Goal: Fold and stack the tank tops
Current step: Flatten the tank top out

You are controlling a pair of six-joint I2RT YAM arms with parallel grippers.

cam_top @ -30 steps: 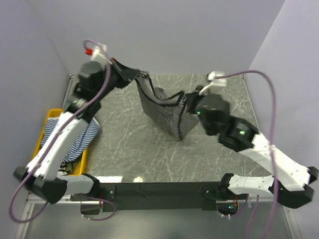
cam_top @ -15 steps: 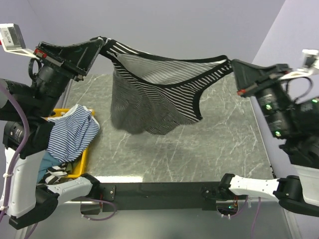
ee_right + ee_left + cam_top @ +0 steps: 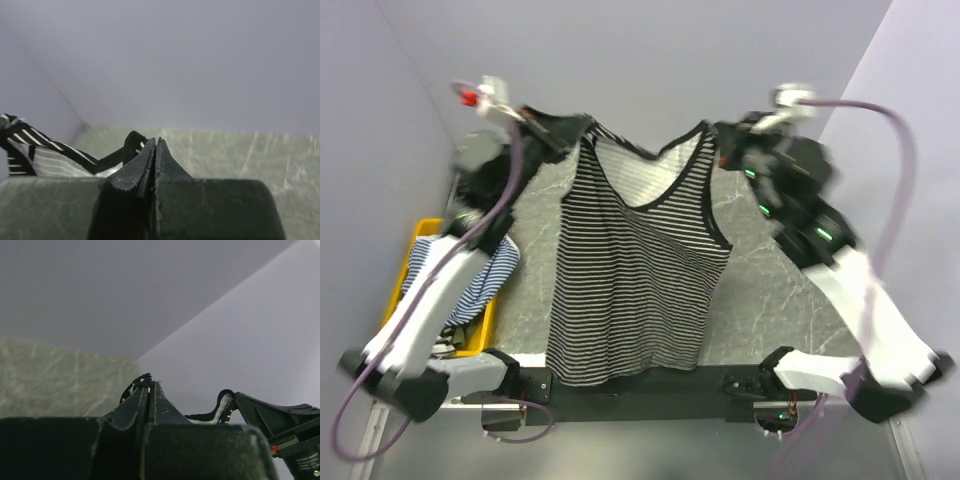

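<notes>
- Since half a second earlier, the black-and-white tank top is changed from a bunched, sagging bundle to a garment spread at full length. The left pincer and right pincer stay about the same distance apart.
- At the far left, a yellow bin is seen at the left edge of the surface. A blue-and-white tank top is heaped in it and spills over its rim.
- The left pincer is closed tight on the black-trimmed shoulder strap on the left of the top view. In the left wrist view the trim is seen pinched at the fingertips.
- The black-and-white tank top is held in the air above the marbled surface, neckline up and stripes level. Its hem overlaps the black base bar in the top view.
- The right pincer is clamped shut on the other shoulder strap. In the right wrist view striped fabric is seen trailing off to its left.
</notes>
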